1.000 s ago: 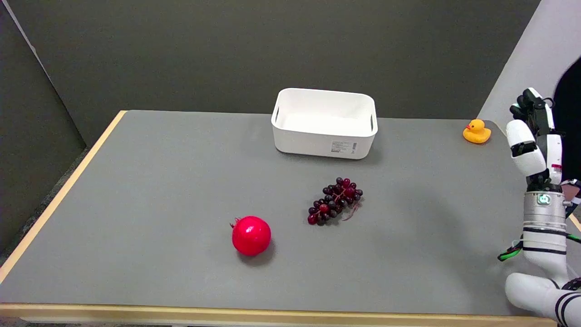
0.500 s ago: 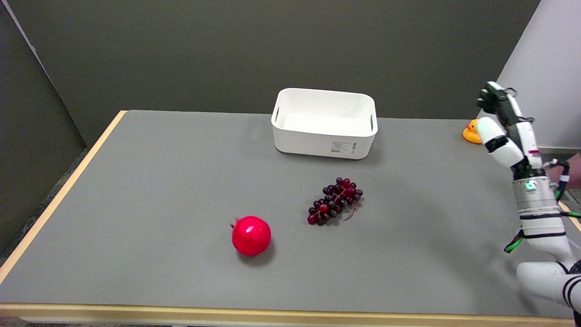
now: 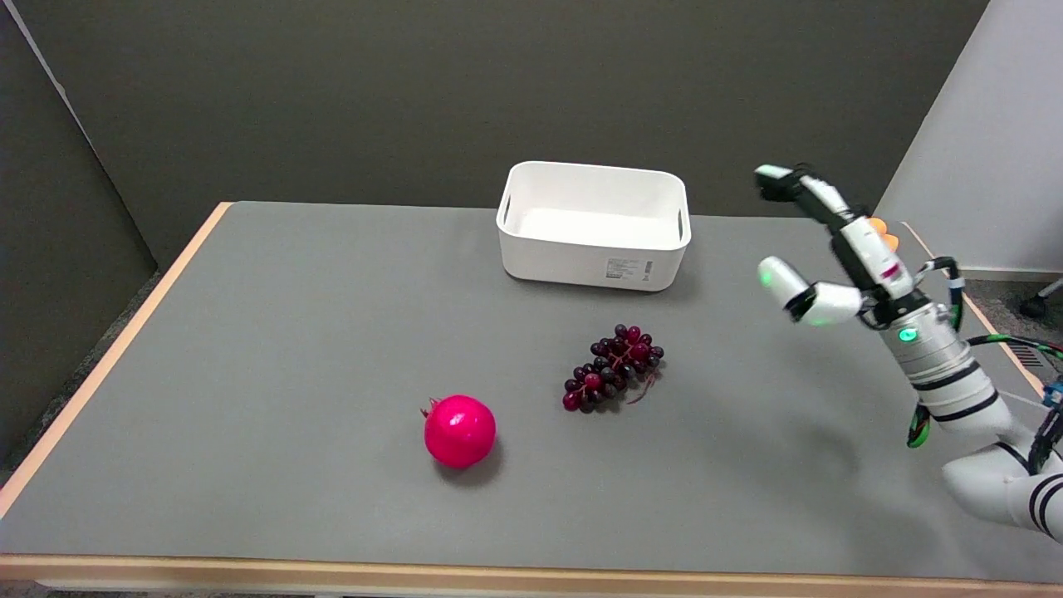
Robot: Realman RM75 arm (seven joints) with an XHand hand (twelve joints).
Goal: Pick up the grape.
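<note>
A white plastic bin (image 3: 594, 226) with cut-out handles stands near the far edge of the grey table (image 3: 249, 349); what shows of its inside is bare white. In front of it, well apart, the bunch of dark red grapes (image 3: 614, 368) lies flat on the tabletop, with a red pomegranate (image 3: 459, 430) nearer the camera to the left. Bare tabletop lies all round the grapes. The right hand (image 3: 830, 249) hangs in the air above the table's right side, fingers spread wide and holding nothing, well to the right of the grapes. Behind it a sliver of an orange object (image 3: 885, 235) shows by the table's right edge.
</note>
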